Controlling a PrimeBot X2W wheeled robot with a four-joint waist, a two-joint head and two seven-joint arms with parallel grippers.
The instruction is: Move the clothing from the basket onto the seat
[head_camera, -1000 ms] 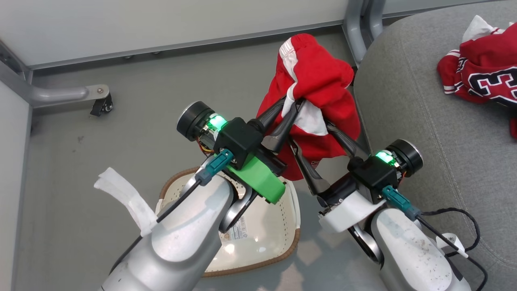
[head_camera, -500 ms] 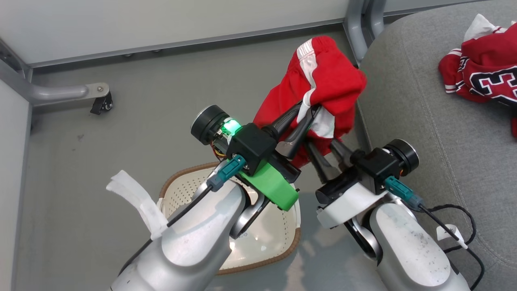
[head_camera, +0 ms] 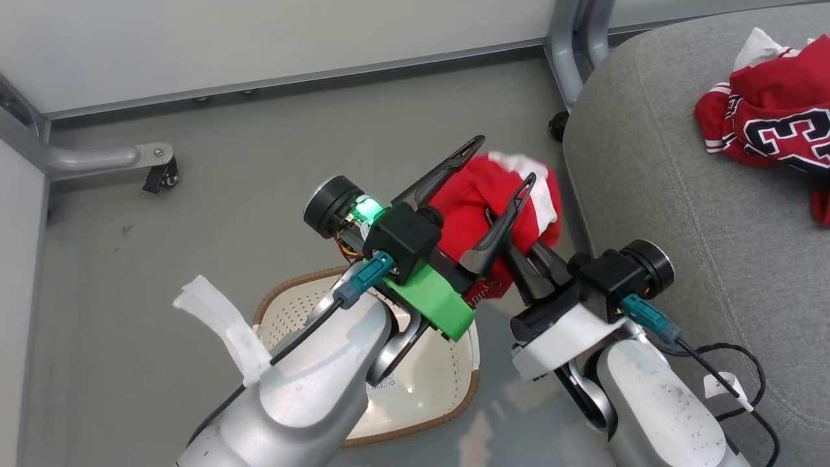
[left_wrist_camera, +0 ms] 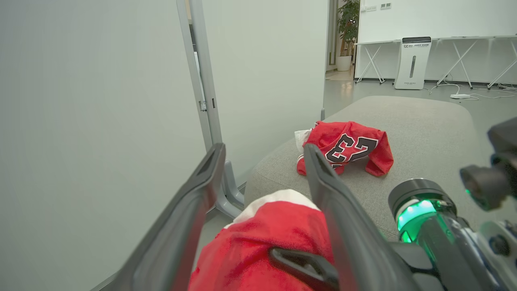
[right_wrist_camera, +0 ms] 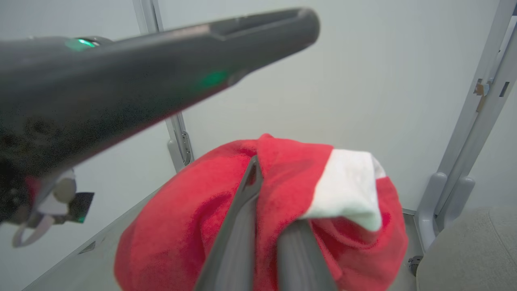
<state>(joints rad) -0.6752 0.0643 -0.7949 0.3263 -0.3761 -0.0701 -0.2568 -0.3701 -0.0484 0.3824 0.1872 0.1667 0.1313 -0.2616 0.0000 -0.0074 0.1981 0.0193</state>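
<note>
Two red garments, well apart: striped piece (head_camera: 463, 201) bunched in mid-air over floor (head_camera: 227, 194), just beside seat (head_camera: 661, 214) edge and beyond basket (head_camera: 428, 389) rim; jersey (head_camera: 771, 123) with the 23 crumpled on seat, far from both grippers. Right gripper (right_wrist_camera: 266, 202) clamped on striped piece, fingers close together, cloth pinched between them and draped over the tips. Left gripper (head_camera: 506, 157) spread wide, one finger either side of same bundle, not pinching; contact with cloth unclear. Both forearms reaching forward side by side, left above basket, right near seat edge, fingers crossing at the cloth. Basket on floor under left forearm.
</note>
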